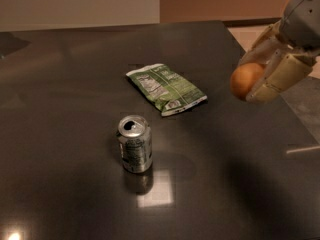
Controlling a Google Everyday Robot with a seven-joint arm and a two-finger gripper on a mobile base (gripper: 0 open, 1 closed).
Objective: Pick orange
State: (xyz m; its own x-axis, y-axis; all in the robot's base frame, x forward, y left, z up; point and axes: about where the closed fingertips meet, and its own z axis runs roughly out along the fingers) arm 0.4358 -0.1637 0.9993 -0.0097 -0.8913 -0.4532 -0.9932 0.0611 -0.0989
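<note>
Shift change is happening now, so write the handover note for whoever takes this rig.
Gripper: at the right of the view, shut on the orange, fingers cupping it from the right and underneath.
Orange: in the gripper, apparently lifted off the dark table, near its right edge.
Others: soda can upright, green snack bag lying flat behind it, both apart from the gripper.
Done: grasp and, it seems, lift.
Left: confirm the hold is secure; no other part of the pick looks outstanding.

Pincer at right edge, arm cut off — orange partly hidden in its grip, table cropped.
</note>
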